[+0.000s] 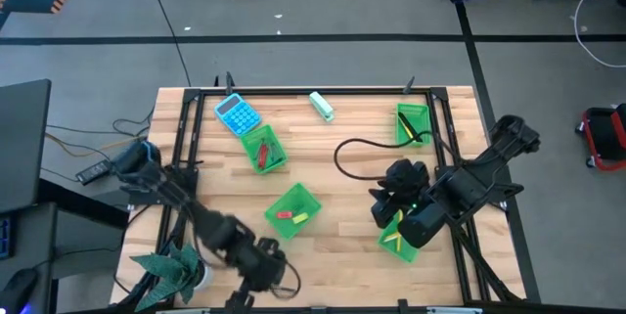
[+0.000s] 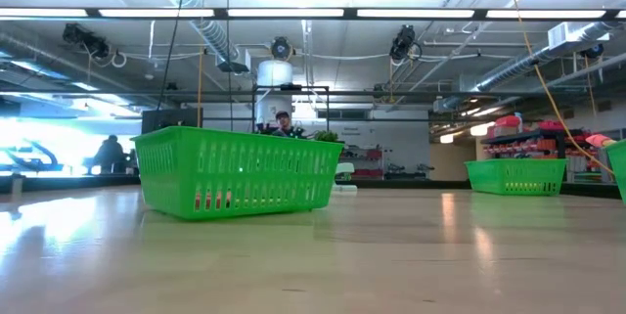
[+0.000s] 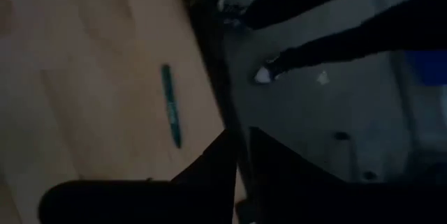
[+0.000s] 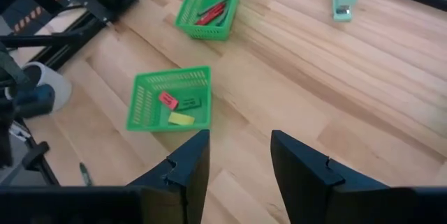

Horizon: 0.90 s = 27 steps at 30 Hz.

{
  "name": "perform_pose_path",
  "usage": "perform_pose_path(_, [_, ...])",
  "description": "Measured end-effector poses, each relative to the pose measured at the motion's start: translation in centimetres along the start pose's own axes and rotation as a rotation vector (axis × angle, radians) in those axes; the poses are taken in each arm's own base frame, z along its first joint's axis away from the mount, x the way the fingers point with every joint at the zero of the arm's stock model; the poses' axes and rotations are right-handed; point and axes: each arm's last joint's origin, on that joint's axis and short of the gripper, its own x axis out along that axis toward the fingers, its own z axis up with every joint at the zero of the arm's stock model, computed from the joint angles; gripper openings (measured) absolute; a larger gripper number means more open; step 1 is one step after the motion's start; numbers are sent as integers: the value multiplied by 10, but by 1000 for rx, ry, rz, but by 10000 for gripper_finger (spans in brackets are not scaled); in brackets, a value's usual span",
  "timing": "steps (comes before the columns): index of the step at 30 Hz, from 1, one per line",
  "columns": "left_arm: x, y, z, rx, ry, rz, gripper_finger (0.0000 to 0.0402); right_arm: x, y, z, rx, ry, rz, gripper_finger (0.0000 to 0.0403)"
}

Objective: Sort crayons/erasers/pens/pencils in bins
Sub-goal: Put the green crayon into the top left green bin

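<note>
Left gripper (image 1: pixel 262 265) sits at the near edge of the table (image 1: pixel 352 236), well above the wood. Its wrist view shows its two dark fingers (image 3: pixel 216 175) standing just apart with nothing between them; whether they are opening or closing I cannot tell. A teal pen (image 3: pixel 170 105) lies flat on the wood just ahead of them, parallel to the table's black edge rail (image 3: pixel 209 63) and near it. Likely target: the pen is the one loose item visible.

Right gripper (image 1: pixel 391 206) hovers over the right side, fingers (image 4: pixel 185 168) part open, empty. It is probably waiting.

Bins, as sorted so far:
- centre bin (image 1: pixel 292 210): small erasers (image 4: pixel 174 109), pink-red, dark green and yellow.
- bin (image 1: pixel 263 149) beside the blue calculator (image 1: pixel 236 113): reddish crayons (image 4: pixel 211 12).
- far right bin (image 1: pixel 413 124): dark pens.
- near right bin (image 1: pixel 401 236), partly under the right arm: yellow pencils (image 1: pixel 393 241).

A teal-and-white block (image 1: pixel 322 106) lies unsorted at the far edge.

Room: the pen's closeness to the rail leaves little clearance on that side; the finger toward the rail may catch it. Open wood lies between pen and centre bin. A black cable (image 1: pixel 357 153) loops mid-table on the way to the pens' bin.
</note>
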Motion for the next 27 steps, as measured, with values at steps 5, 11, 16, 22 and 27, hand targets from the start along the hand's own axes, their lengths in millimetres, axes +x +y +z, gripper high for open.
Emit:
perform_pose_path(5, [44,-10,-15,-6,55,105,63,2,2,-2,10,3,-3,158])
perform_pose_path(11, [89,-20,-18,-68,-6,75,92,2,2,-2,40,4,-3,158])
perform_pose_path(16, [110,-24,-29,-97,4,124,116,2,3,-2,75,11,1,158])
perform_pose_path(22, [117,-18,-32,-111,-20,219,136,2,7,-2,139,10,33,158])
perform_pose_path(27, [121,-15,-32,-93,-16,239,142,-1,9,-6,133,23,55,158])
